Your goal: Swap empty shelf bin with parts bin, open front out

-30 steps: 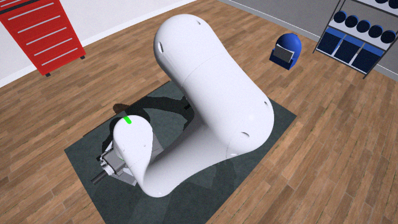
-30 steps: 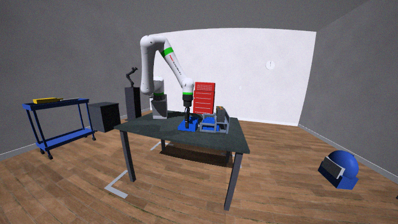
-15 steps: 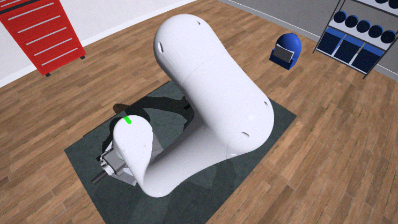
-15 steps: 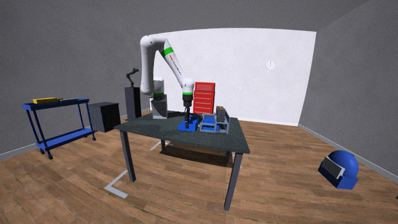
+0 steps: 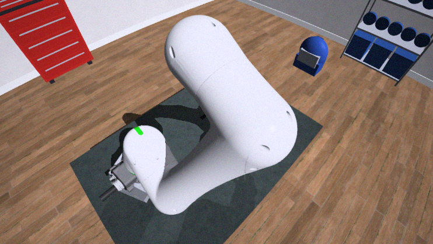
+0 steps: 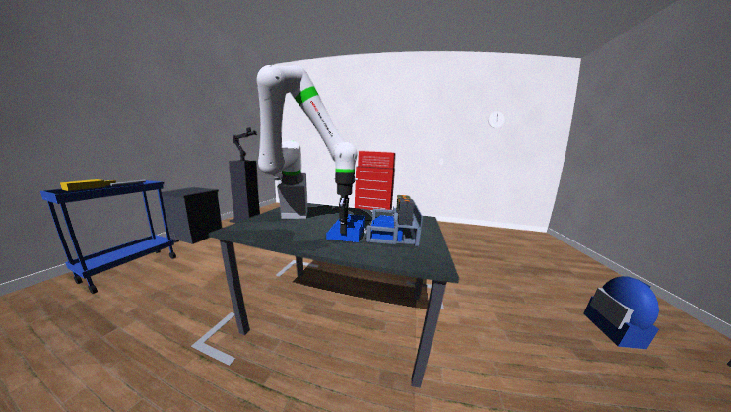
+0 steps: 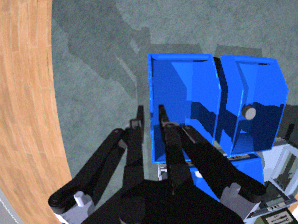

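My end effector (image 5: 102, 196) (image 6: 343, 233) (image 7: 151, 112) has its fingers slightly apart, straddling one side wall of the empty bin (image 6: 335, 238) (image 7: 171, 87). That bin sits upright on the surface (image 5: 209, 225) (image 6: 281, 242) (image 7: 95, 95). Just beside it, also on the surface, is the bin with parts (image 6: 358, 220) (image 7: 267, 117), a round part (image 7: 249, 112) visible inside.

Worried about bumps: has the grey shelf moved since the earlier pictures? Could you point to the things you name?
No; in the exterior view, the grey shelf (image 5: 136, 195) (image 6: 419, 225) (image 7: 286, 154) matches its earlier place on the table (image 5: 196, 227) (image 6: 297, 240) (image 7: 99, 143).
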You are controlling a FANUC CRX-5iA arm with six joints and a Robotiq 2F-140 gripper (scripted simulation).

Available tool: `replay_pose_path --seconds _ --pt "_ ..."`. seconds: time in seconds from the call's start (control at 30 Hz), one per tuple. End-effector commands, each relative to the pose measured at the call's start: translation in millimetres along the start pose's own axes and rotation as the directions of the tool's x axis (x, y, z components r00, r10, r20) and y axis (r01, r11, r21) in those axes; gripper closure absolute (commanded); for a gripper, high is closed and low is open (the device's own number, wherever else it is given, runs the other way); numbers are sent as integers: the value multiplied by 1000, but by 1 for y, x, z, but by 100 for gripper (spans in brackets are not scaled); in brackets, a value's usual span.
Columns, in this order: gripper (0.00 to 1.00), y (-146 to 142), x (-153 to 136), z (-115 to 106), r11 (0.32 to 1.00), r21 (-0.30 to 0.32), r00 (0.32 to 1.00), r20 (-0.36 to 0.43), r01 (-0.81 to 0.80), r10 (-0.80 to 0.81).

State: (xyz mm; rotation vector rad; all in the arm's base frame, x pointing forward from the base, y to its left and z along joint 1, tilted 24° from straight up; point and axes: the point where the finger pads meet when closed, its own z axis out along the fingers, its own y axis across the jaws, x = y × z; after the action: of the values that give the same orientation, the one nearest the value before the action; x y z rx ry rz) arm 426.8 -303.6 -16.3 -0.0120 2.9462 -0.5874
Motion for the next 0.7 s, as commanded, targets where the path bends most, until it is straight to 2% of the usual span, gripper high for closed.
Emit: replay_pose_path --seconds 0.0,0.67 --pt "76 0 -1 -2 1000 0 1000 1 0 0" --pt "76 0 -1 -25 1000 0 1000 1 0 0"
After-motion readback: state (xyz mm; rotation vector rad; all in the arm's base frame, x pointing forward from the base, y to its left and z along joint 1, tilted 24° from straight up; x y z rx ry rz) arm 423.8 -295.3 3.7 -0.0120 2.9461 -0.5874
